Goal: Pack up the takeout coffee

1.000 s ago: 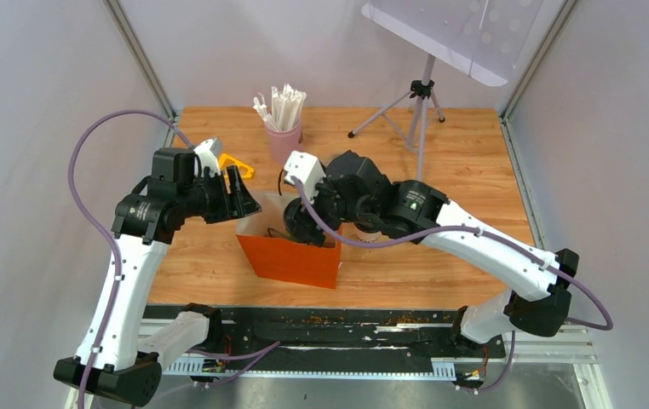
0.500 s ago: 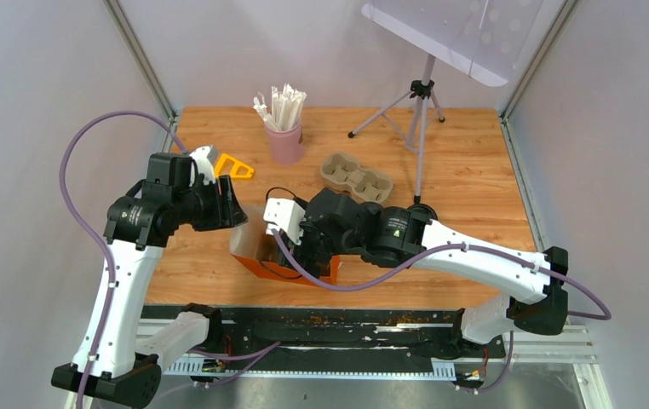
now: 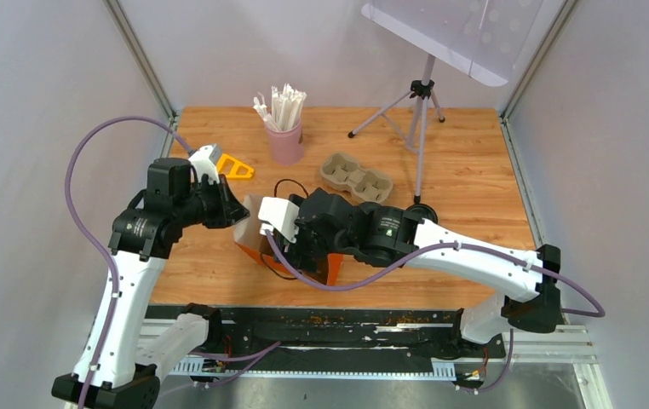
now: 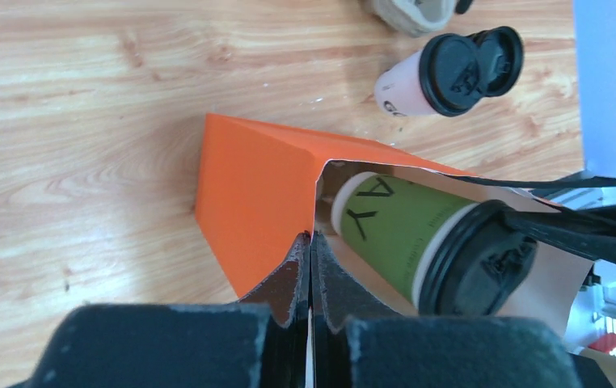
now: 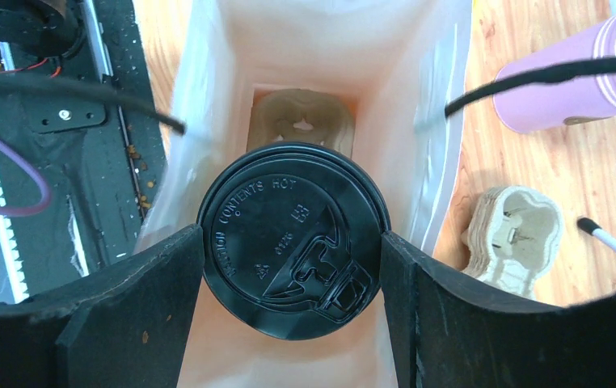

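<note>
An orange paper bag [image 4: 250, 184] stands open on the wooden table. My left gripper [image 4: 311, 239] is shut on the bag's rim, with the paper edge pinched between its fingers. Inside the bag's mouth sits the olive-green coffee cup [image 4: 406, 230] with a black lid [image 5: 289, 230], tilted. My right gripper [image 5: 293, 252] is shut on it, one finger on each side of the lid. The whitish coffee cup [image 4: 402, 87] with a black lid stands on the table beyond the bag. From above, the right wrist [image 3: 304, 239] covers most of the bag [image 3: 250, 247].
A cardboard cup carrier [image 3: 355, 175] lies behind the bag, and another carrier piece [image 5: 301, 121] sits at the bag's bottom. A pink cup of white sticks [image 3: 285, 141] stands at the back, a yellow-orange piece [image 3: 236, 166] at the left, a tripod [image 3: 422, 111] at the back right.
My left gripper has shut on the bag's rim. The right arm has moved a little down and toward the front, bringing the green cup deeper into the bag and uncovering the carrier behind.
</note>
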You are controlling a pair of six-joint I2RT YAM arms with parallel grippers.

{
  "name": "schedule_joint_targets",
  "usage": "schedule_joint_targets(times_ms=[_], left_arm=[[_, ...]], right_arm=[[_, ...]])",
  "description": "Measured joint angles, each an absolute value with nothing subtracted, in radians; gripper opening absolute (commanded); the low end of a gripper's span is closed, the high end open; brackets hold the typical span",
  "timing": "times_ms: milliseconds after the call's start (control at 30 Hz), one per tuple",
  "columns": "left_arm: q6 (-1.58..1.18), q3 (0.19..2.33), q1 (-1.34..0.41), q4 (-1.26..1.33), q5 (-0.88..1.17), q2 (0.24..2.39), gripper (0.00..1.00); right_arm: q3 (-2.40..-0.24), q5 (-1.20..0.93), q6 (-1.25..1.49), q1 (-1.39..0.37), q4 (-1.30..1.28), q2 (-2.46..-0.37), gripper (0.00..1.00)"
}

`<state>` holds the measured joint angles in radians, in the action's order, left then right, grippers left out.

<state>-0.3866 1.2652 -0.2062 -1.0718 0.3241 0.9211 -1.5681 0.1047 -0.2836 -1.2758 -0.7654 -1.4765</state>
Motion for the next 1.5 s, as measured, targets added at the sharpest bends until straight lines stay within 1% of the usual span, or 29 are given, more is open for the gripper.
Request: schedule_joint_targets(times_ms=[233, 433, 467, 533, 600, 633, 800, 967, 1100, 1267, 1400, 1500], left_arm=[[-0.393, 1.147, -0.206, -0.892, 0.413, 0.846, 0.00], [-0.374, 1.089, -0.206, -0.793, 0.434, 0.783, 0.00], [-0.368, 1.089, -0.206, -0.785, 0.433, 0.775, 0.04], [-0.355, 1.088, -0.206, -0.777, 0.432, 0.762, 0.16], [-0.347, 1.085, -0.206, -0.781, 0.429, 0.752, 0.36], [-0.344, 1.084, -0.206, -0.788, 0.427, 0.746, 0.44], [-0.342, 1.094, -0.206, -0.893, 0.409, 0.733, 0.59], [-0.339, 1.139, -0.206, -1.036, 0.388, 0.725, 0.67], [-0.338, 1.141, -0.206, -1.129, 0.379, 0.695, 0.70], [-0.353, 1.108, -0.206, -1.168, 0.387, 0.650, 0.71], [-0.377, 1.089, -0.206, -1.180, 0.400, 0.642, 0.75], [-0.400, 1.077, -0.206, -1.176, 0.408, 0.628, 0.74]], right_arm=[[-1.604, 0.140, -0.344, -1.272, -0.738, -1.526, 0.58], [-1.595, 0.146, -0.411, -1.253, -0.688, -1.526, 0.57], [-1.585, 0.142, -0.422, -1.252, -0.672, -1.526, 0.57], [-1.554, 0.129, -0.442, -1.248, -0.637, -1.525, 0.57], [-1.507, 0.115, -0.458, -1.247, -0.603, -1.523, 0.57], [-1.470, 0.104, -0.467, -1.247, -0.584, -1.520, 0.57], [-1.385, 0.084, -0.484, -1.253, -0.563, -1.520, 0.56], [-1.330, 0.080, -0.493, -1.273, -0.530, -1.480, 0.56], [-1.306, 0.080, -0.505, -1.290, -0.504, -1.448, 0.56], [-1.306, 0.078, -0.524, -1.296, -0.473, -1.448, 0.56], [-1.306, 0.078, -0.538, -1.296, -0.463, -1.458, 0.56], [-1.306, 0.078, -0.545, -1.296, -0.457, -1.471, 0.56]])
